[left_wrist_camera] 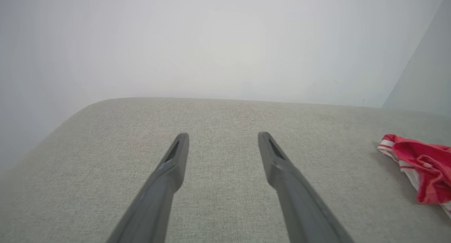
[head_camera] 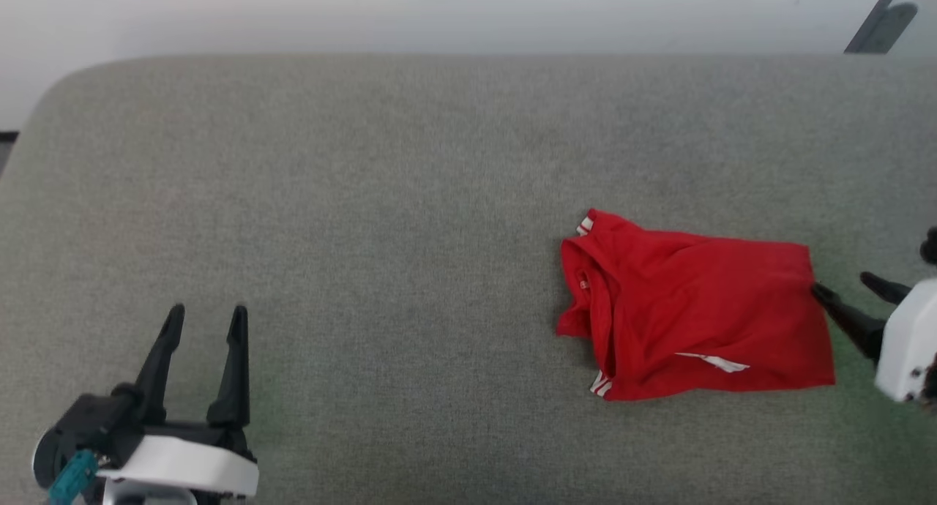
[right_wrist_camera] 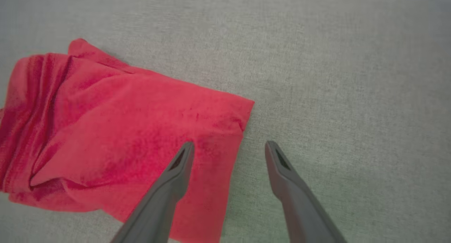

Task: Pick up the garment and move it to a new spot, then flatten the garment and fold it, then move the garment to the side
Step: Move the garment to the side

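Note:
The garment [head_camera: 695,311], a red shirt with bits of white-and-red striped trim, lies folded into a rough rectangle on the right part of the grey padded surface [head_camera: 410,197]. My right gripper [head_camera: 845,287] stands open at the garment's right edge, one finger over the red cloth [right_wrist_camera: 141,137] and the other over bare grey fabric, with nothing gripped between them [right_wrist_camera: 229,146]. My left gripper [head_camera: 207,316] rests open at the lower left, far from the garment, its fingers empty [left_wrist_camera: 222,137]. A corner of the garment [left_wrist_camera: 419,165] shows at the right edge of the left wrist view.
A pale wall [head_camera: 439,15] runs behind the padded surface, whose far left corner [head_camera: 66,88] is rounded. A dark slanted bar [head_camera: 878,22] stands at the top right corner.

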